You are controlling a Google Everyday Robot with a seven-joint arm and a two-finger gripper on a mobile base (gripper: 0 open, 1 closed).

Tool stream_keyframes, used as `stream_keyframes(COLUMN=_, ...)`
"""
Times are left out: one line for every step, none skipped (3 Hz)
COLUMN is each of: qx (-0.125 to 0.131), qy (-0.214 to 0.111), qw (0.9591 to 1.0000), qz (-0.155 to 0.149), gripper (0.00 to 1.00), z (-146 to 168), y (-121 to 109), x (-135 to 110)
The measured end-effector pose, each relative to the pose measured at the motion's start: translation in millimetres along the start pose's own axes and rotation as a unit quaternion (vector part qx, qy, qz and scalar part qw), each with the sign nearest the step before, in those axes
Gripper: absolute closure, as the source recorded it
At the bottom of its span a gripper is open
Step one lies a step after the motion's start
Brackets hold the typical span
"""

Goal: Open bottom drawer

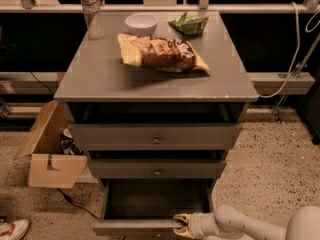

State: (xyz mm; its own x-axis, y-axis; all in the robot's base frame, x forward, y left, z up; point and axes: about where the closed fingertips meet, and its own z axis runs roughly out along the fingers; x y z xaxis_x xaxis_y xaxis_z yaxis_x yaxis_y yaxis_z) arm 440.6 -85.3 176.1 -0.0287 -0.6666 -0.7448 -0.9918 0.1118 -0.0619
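Note:
The bottom drawer (pixel 135 228) of the grey cabinet is pulled out, showing its dark grey inside (pixel 157 199). Its thin front panel runs along the bottom edge of the camera view. My gripper (pixel 180 225) comes in from the lower right on a white arm and sits at the top edge of that front panel, right of its middle. The drawer's knob is not visible. The two taller drawer fronts above, top (pixel 156 136) and middle (pixel 157 169), each show a small round knob and stand slightly out from the frame.
On the cabinet top (pixel 95 79) lie a chip bag (pixel 160 54), a white bowl (pixel 141 23), a water bottle (pixel 91 9) and a green packet (pixel 189 23). An open cardboard box (pixel 50 149) stands on the floor to the left. A shoe (pixel 11 229) shows at bottom left.

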Motion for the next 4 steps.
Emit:
stream_keyframes(qx=0.0, qy=0.0, qw=1.0, qz=0.0, gripper=0.73, z=-0.3, y=0.0, x=-0.4)
stream_keyframes(qx=0.0, qy=0.0, qw=1.0, qz=0.0, gripper=0.5, z=-0.3, y=0.0, x=-0.4)
stream_keyframes(qx=0.0, qy=0.0, qw=1.0, qz=0.0, gripper=0.27, z=-0.3, y=0.0, x=-0.4)
stream_keyframes(qx=0.0, qy=0.0, qw=1.0, qz=0.0, gripper=0.0, z=-0.2, y=0.1, x=-0.5)
